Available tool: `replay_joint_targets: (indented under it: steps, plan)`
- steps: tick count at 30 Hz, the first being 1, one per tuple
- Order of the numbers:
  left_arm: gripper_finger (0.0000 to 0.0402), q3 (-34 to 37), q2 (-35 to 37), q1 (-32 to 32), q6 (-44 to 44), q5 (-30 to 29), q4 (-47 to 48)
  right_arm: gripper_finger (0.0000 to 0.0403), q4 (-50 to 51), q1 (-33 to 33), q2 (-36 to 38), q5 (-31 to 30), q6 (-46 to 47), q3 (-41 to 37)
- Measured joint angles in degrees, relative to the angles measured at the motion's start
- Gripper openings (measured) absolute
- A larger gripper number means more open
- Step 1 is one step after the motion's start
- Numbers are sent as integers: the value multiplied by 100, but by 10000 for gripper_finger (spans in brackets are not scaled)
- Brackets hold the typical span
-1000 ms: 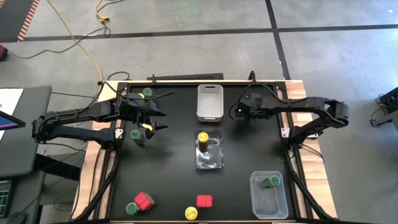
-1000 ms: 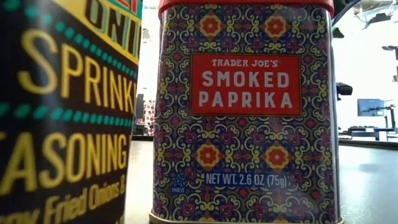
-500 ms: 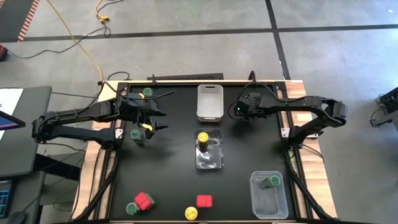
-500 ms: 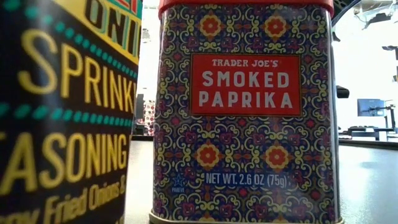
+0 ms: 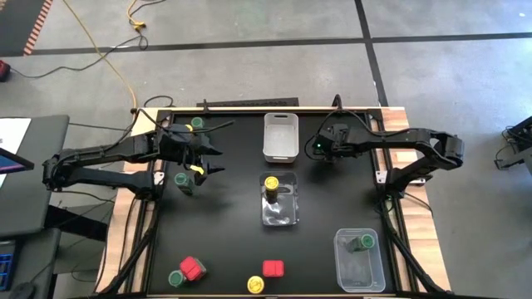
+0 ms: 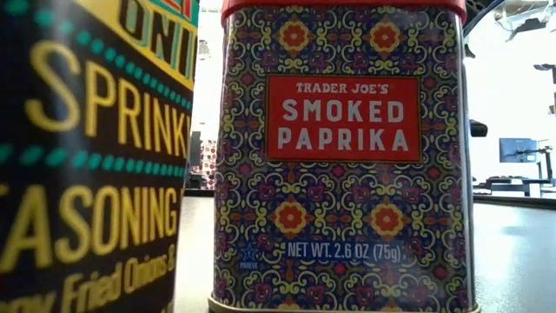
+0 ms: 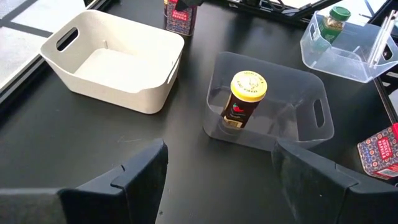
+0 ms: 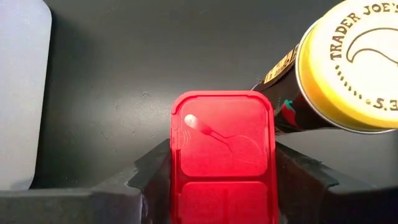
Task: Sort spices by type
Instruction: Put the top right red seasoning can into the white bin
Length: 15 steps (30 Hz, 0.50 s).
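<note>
Right pincer (image 5: pixel 318 150) sits at about 1 o'clock on the black worktop (image 5: pixel 224 241), just beside the white bin (image 5: pixel 281 137); from its wrist camera it straddles a red square-topped tin (image 8: pixel 224 155), one side of the pincer at each flank of the lid; whether it has actually clamped on, I cannot tell; a yellow-lidded jar (image 8: pixel 348 68) stands just beside that tin, tilted in this view.

Left pincer (image 5: pixel 212 159) hovers at 10 o'clock, spread wide and carrying nothing; a green-lidded jar (image 5: pixel 181 179) stands just beside it, and another green-lidded one (image 5: pixel 197 123) is up at 11 o'clock.

Dead centre, a clear bin (image 5: pixel 280 218) holds one yellow-lidded jar (image 5: pixel 271 183), upright at its 12 o'clock end; at 5 o'clock a second clear bin (image 5: pixel 357 270) holds a single green-lidded jar (image 5: pixel 366 242).

Down at 7 o'clock, a red tin (image 5: pixel 192 268) and a green-lidded jar (image 5: pixel 176 279) stand touching; at 6 o'clock a loose yellow-lidded jar (image 5: pixel 256 285) is just beside another red tin (image 5: pixel 273 268).

Table-level camera: a smoked paprika tin (image 6: pixel 343 156) fills the view, with a dark seasoning jar (image 6: pixel 87 156) close at its side.
</note>
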<state>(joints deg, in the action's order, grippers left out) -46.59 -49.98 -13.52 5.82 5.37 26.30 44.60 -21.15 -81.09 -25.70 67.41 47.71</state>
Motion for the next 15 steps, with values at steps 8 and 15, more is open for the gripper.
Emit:
replay_joint_targets:
  steps: [8, 15]
  plan:
    - [276, 0, 0, 0, 5, 0, -2, 248, -17, 111, 265, 418, -332, 321]
    - [276, 0, 0, 0, 66, 2, -2, 248, 312, 151, 788, 362, -750, 914]
